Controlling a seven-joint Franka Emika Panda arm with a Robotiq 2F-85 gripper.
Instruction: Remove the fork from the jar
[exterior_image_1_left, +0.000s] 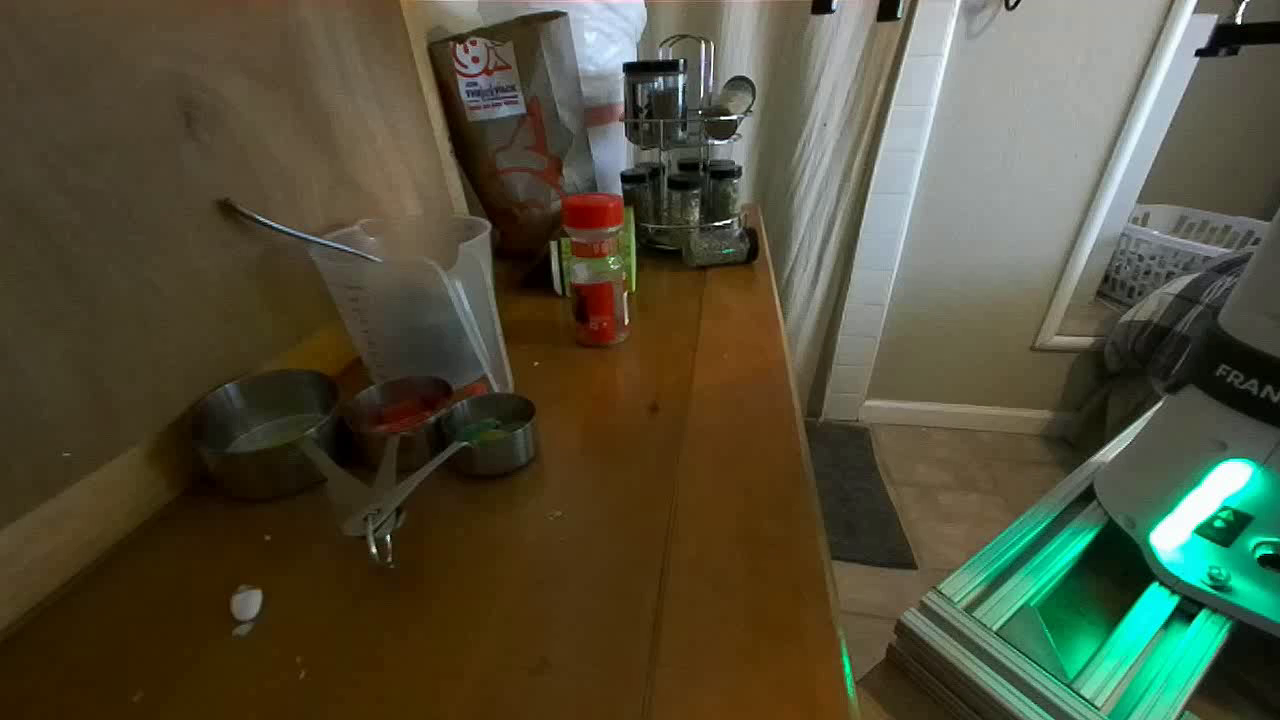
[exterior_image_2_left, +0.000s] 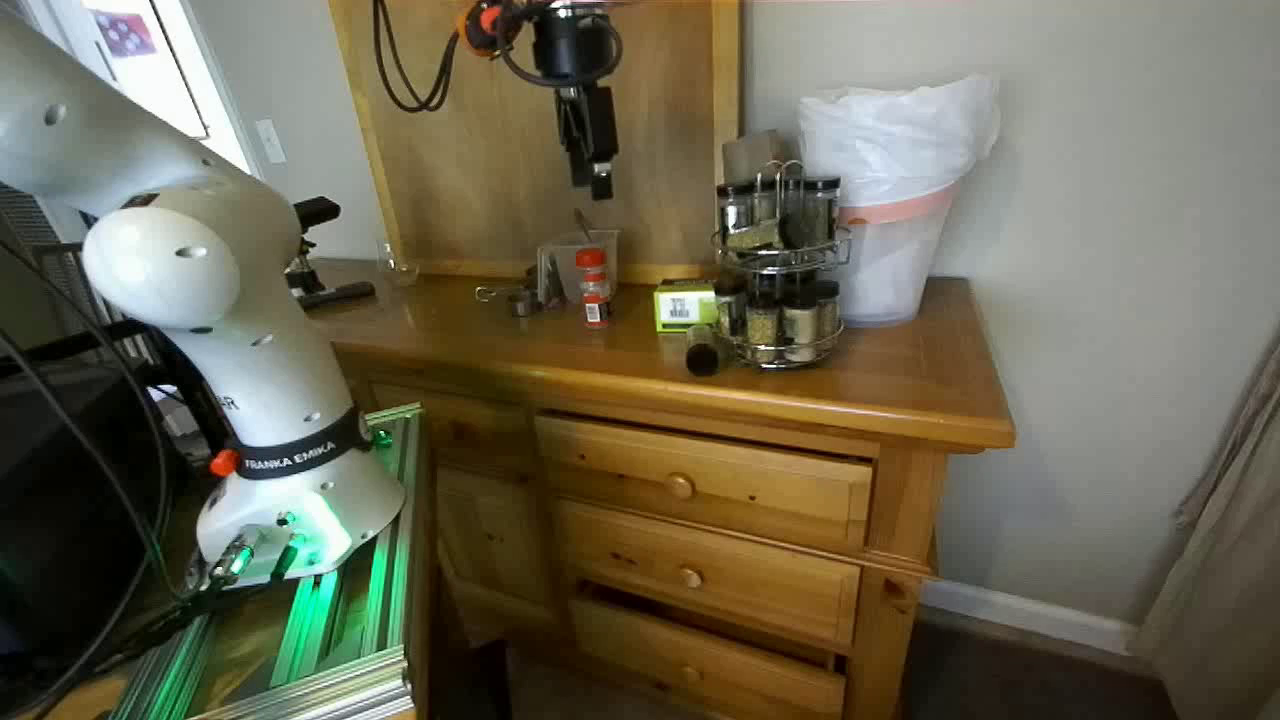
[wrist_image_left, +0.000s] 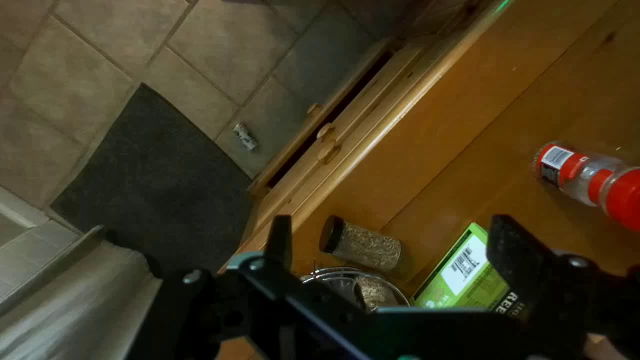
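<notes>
The translucent jar (exterior_image_1_left: 415, 310) stands upright on the wooden dresser top near the back panel; it also shows in an exterior view (exterior_image_2_left: 560, 262), partly behind the red-capped bottle. The silver fork (exterior_image_1_left: 300, 234) leans in the jar with its handle over the rim; the handle also shows in an exterior view (exterior_image_2_left: 583, 224). Its lower part is hidden. My gripper (exterior_image_2_left: 590, 188) hangs in the air, pointing down, above jar height. In the wrist view its fingers (wrist_image_left: 391, 222) are wide apart with nothing between them. Two black fingertips (exterior_image_1_left: 857, 8) show at the top edge. The wrist view shows neither jar nor fork.
Metal measuring cups (exterior_image_1_left: 490, 435) stand in front of the jar. A red-capped bottle (exterior_image_1_left: 598, 290) and green box (wrist_image_left: 465, 270) are beside it. A spice rack (exterior_image_2_left: 785, 262) stands nearby with a fallen spice jar (wrist_image_left: 367, 245). Also a paper bag (exterior_image_1_left: 520, 140) and white bin (exterior_image_2_left: 890, 260).
</notes>
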